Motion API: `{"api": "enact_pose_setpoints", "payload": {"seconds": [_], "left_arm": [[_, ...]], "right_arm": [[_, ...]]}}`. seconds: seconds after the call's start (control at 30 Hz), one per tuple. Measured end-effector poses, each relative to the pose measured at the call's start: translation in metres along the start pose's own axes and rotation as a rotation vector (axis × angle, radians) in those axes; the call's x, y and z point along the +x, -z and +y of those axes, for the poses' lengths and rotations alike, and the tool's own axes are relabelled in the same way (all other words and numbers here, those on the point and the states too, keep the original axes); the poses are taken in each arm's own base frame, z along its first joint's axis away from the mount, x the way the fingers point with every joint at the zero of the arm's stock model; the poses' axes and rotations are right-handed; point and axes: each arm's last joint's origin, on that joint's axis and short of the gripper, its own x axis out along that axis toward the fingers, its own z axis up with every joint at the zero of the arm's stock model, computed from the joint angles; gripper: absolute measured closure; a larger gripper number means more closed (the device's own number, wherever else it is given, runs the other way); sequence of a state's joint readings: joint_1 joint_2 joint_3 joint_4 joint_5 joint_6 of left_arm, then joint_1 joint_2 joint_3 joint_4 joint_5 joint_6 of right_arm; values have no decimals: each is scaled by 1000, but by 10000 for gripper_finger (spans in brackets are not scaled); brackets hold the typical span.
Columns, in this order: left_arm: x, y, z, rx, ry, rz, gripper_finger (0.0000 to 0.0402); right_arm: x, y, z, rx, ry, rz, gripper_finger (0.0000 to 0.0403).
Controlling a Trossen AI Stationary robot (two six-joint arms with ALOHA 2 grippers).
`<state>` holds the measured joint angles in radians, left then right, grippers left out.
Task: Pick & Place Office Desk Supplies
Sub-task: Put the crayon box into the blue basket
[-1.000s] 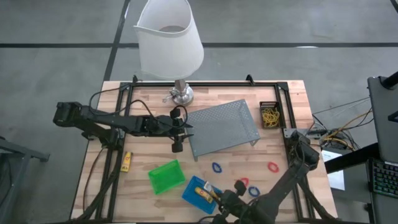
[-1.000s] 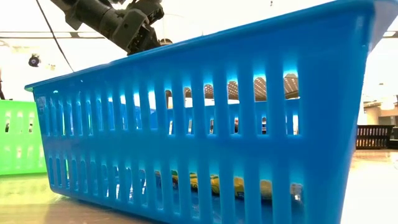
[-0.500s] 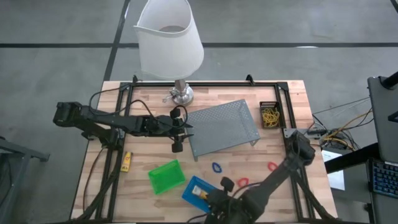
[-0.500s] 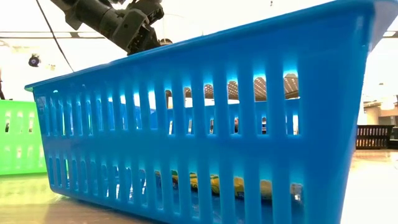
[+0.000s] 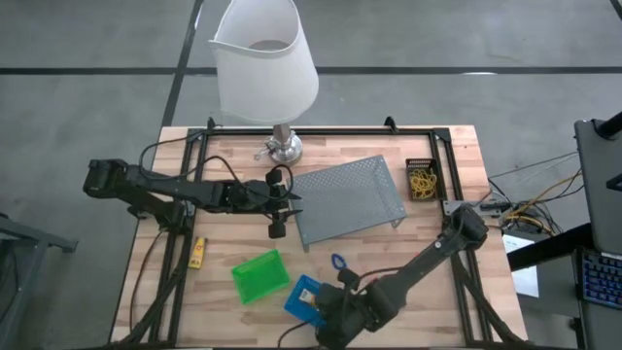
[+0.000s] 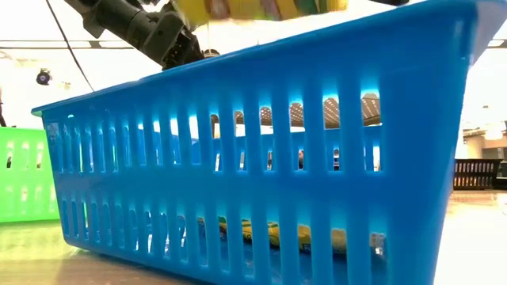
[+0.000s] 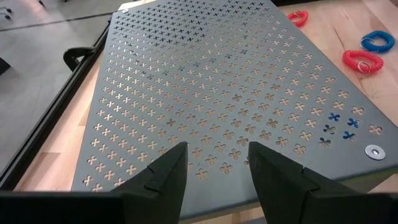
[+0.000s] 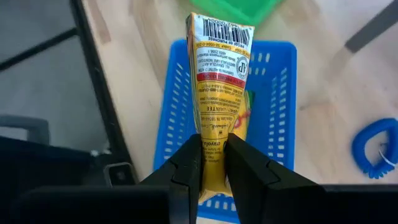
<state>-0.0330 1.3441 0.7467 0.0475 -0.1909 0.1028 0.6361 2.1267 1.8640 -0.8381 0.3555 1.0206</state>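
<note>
- Progress check first: we'd call this somewhere in the middle, with a fair bit left to sort.
- Our right gripper [image 8: 213, 163] is clamped on a yellow glue-stick style tube [image 8: 219, 87], barcode end sticking out, hanging right over the blue bin [image 8: 273, 112] at the bottom centre of the high view.
- In the low view that tube shows as a yellow strip along the top edge, above the bin's rim, so we'd say it isn't dropped in yet.
- Blue bin already has yellow stuff lying on its floor [image 6: 273, 233], so at least one item looks sorted.
- Black bin [image 5: 422, 180] at centre right of the high view has the yellow rubber bands in it, looks done to us.
- Green bin [image 5: 259, 275], lower left of centre, looks empty from above.
- Left to do, as far as we can see: one yellow stick [image 5: 198, 252] on the wood at lower left, a blue loop [image 5: 338, 262] on the table just above the right arm, plus red and blue loops [image 7: 362, 61] past the grey mesh tray [image 7: 211, 93] in the left wrist view.
- Our left gripper [image 7: 213, 165] is just parked over the tray's near edge, fingers apart, holding nothing.
- White-shaded lamp [image 5: 265, 60] sits at top centre, not part of the job.
</note>
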Motion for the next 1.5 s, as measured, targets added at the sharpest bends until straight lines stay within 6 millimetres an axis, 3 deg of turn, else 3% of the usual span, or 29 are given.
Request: {"api": "enact_pose_setpoints", "payload": {"seconds": [0.47,0.9,1.5], "left_arm": [[0,0,0,0,0,0,227],[0,0,0,0,0,0,227],[0,0,0,0,0,0,227]], "right_arm": [[34,2,-29,67,40,112,339],[59,16,-37,102,-57,163,338],[61,12,-36,113,-85,141,251]]}}
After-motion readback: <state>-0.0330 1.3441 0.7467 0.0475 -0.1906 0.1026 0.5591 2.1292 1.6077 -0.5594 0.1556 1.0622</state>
